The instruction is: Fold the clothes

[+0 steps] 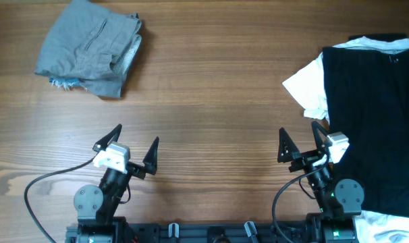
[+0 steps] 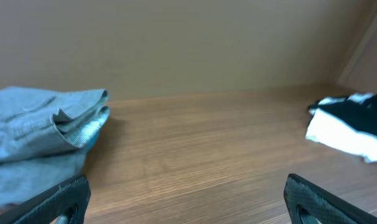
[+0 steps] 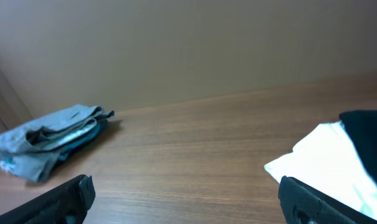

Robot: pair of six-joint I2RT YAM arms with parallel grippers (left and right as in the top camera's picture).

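Top left of the table sit grey shorts, already folded. My left jaws and right jaws are both spread wide and empty. Far right, a black shirt lies over white cloth. It looks soft and floppy, so I'd pinch a hem corner.

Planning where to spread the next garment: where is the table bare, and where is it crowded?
Widest bare wood: middle of the table, bordered by the folded grey garment on the left, the white cloth on the right. The strip between the left gripper and right gripper, both open, is bare too. Crowded: the right edge, where the black garment covers it.
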